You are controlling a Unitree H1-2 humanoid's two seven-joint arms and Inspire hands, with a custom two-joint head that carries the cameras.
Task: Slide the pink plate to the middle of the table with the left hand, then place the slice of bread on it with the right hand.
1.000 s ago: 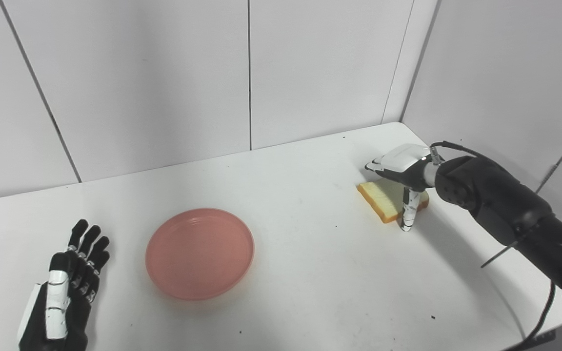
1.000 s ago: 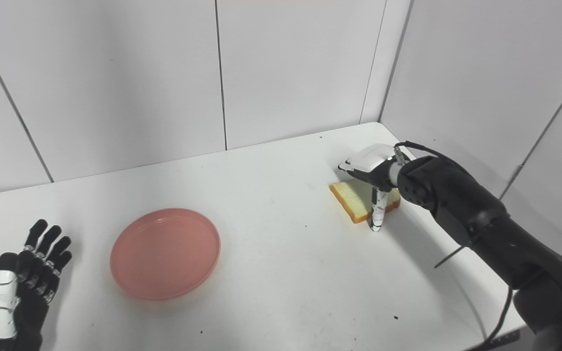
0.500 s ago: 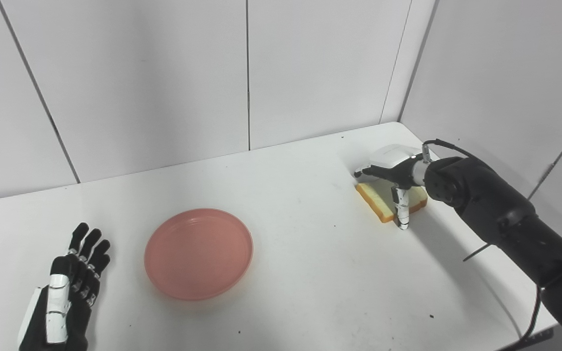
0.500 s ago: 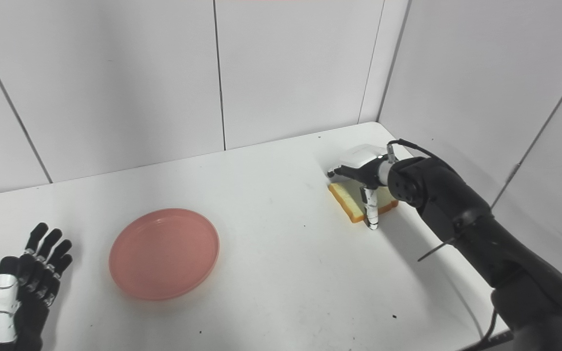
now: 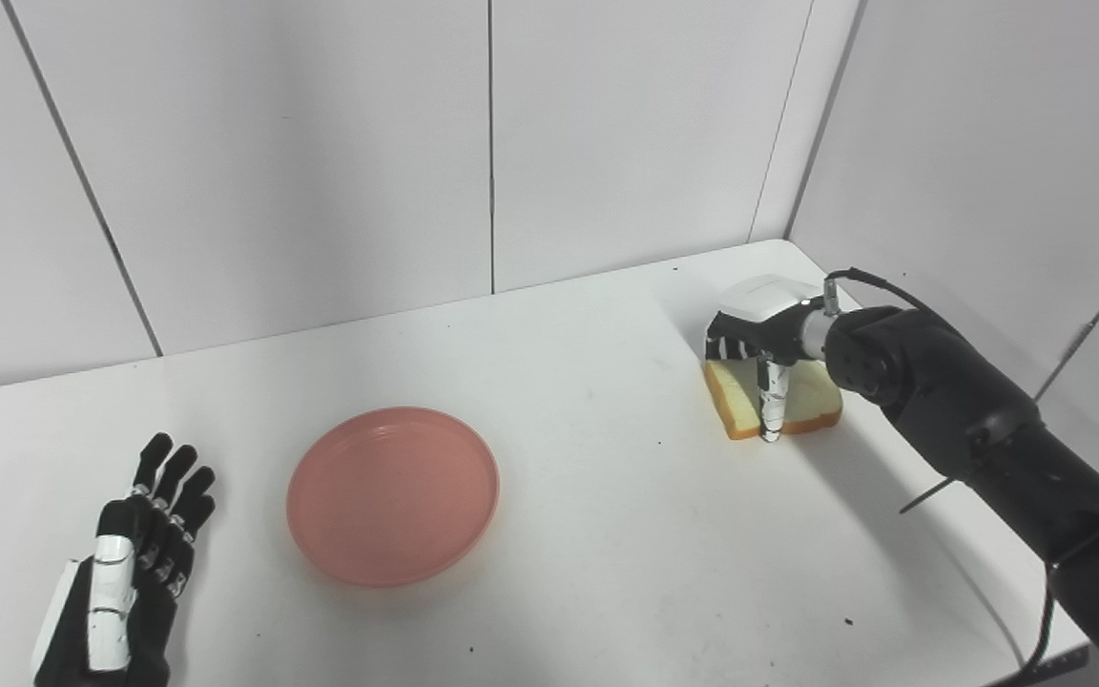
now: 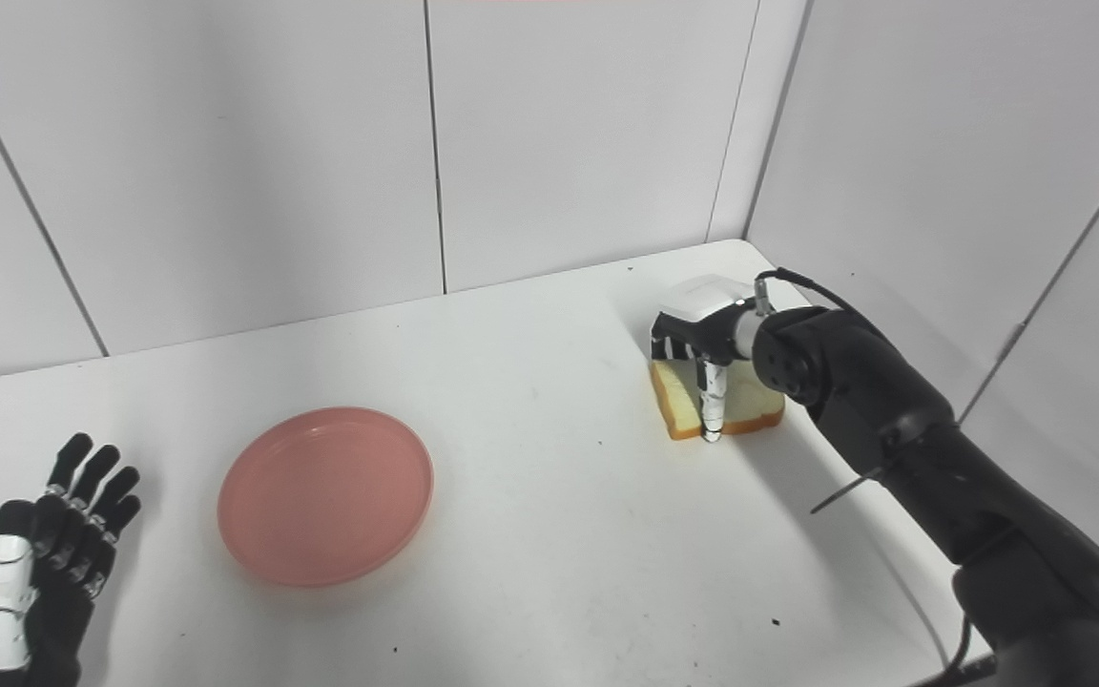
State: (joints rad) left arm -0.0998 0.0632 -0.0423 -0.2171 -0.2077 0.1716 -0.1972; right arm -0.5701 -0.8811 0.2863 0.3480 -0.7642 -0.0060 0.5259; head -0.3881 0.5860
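Note:
The pink plate (image 5: 392, 494) lies flat on the white table, left of its middle, with nothing on it. The slice of bread (image 5: 812, 405) lies on the table at the right, near the side wall. My right hand (image 5: 759, 329) is on top of it. Its fingers curl down over the bread's far left edge and its thumb (image 5: 773, 401) presses against the near edge, so the hand is closed around the slice. My left hand (image 5: 134, 553) rests open at the table's near left corner, a hand's width left of the plate.
White panel walls close the back and the right side just behind the bread. The table (image 5: 626, 534) has its front edge at the bottom right, where the right arm's cable (image 5: 1041, 620) hangs.
The right hand's fingers, stretched out flat above the bread before, have curled down onto it and the thumb has drawn in. The slice has turned slightly. Plate and left hand have stayed put.

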